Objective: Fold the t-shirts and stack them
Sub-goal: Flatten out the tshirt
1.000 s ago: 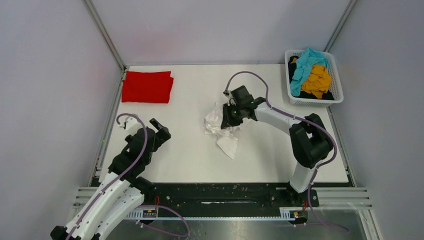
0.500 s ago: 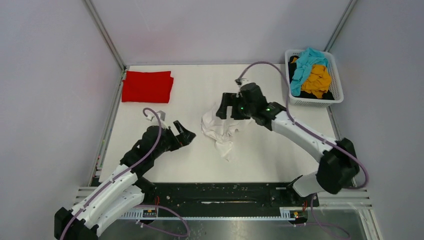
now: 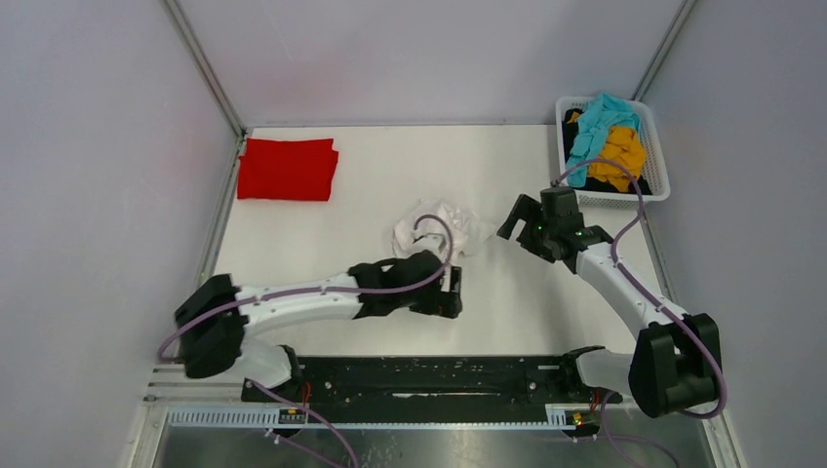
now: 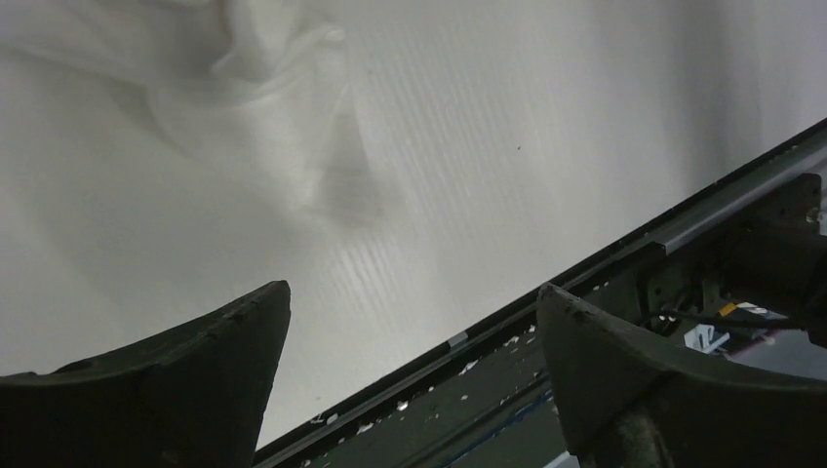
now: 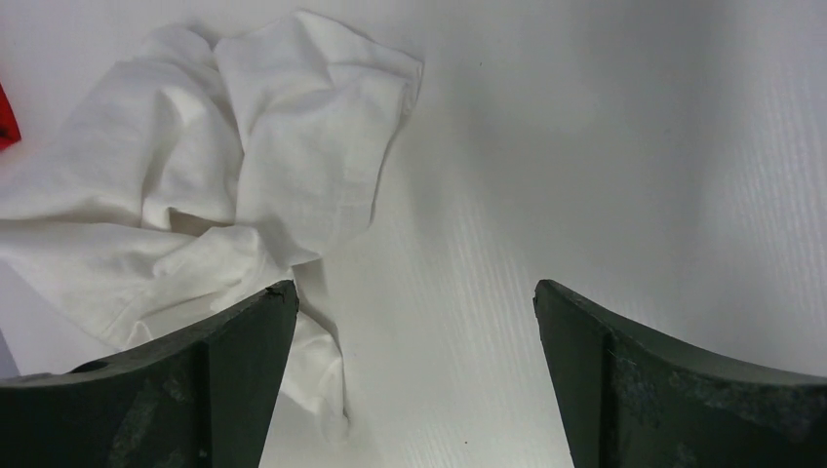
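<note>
A crumpled white t-shirt [image 3: 437, 230] [image 5: 215, 156] lies mid-table; a blurred fold of it [image 4: 263, 88] shows in the left wrist view. A red t-shirt [image 3: 288, 169] lies folded at the back left. Teal [image 3: 597, 122], mustard-yellow [image 3: 617, 156] and black [image 3: 644, 184] t-shirts fill the basket. My left gripper [image 3: 454, 291] [image 4: 412, 288] is open and empty, just in front of the white shirt. My right gripper [image 3: 517, 216] [image 5: 414, 284] is open and empty, just right of that shirt.
The white lattice basket [image 3: 614, 200] stands at the back right corner. A black rail [image 3: 439, 375] [image 4: 585, 322] runs along the table's near edge, close under my left gripper. Grey walls enclose the table on three sides.
My right gripper opened, let go of the white shirt and pulled back to the right. My left arm swung from the left side across to the front of the shirt.
</note>
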`<action>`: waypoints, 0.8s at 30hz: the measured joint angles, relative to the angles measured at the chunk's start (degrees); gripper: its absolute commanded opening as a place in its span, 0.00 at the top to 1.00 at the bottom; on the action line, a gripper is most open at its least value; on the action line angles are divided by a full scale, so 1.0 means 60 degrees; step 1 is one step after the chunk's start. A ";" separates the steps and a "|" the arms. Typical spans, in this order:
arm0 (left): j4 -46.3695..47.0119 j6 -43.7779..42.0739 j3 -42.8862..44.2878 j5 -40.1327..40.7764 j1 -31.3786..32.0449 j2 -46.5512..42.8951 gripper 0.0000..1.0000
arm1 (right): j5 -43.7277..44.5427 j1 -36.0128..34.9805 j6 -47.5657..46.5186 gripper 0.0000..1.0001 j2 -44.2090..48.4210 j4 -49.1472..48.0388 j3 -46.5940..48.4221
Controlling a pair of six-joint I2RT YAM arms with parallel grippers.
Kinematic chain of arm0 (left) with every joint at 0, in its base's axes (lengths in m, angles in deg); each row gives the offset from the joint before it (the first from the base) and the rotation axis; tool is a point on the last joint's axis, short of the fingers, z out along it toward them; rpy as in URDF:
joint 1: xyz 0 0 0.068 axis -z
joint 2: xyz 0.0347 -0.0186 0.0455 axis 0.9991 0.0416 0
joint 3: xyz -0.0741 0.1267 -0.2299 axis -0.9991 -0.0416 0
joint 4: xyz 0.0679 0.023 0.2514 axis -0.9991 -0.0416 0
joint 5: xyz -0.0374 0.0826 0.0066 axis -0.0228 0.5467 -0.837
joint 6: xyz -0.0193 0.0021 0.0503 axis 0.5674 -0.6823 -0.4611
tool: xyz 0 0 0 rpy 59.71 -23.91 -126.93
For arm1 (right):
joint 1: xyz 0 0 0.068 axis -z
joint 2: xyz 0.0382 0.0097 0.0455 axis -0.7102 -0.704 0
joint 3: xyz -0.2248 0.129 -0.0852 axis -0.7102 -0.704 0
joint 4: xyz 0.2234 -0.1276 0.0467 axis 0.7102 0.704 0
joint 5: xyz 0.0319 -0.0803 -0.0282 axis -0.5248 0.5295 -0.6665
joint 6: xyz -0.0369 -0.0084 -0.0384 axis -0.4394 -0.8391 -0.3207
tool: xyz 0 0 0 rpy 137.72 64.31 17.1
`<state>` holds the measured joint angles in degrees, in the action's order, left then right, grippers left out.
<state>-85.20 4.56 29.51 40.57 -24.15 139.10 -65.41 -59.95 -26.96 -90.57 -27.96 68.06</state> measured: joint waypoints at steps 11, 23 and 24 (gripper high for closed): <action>-0.1836 -0.0484 0.2608 0.1286 0.0667 0.3577 0.31 | 0.0055 0.0871 -0.0076 0.01 0.0594 0.0026 -0.0219; -0.2561 -0.0426 0.3880 0.2193 0.0648 0.5220 0.55 | -0.0109 0.1129 -0.0178 0.00 0.0645 0.0029 -0.0401; -0.2528 -0.0408 0.3909 0.2233 0.0623 0.5253 0.64 | -0.0117 0.1137 -0.0211 0.00 0.0648 0.0029 -0.0401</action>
<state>-100.37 2.11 52.96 53.97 -20.42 170.62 -66.11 -53.13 -28.23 -86.68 -27.78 65.65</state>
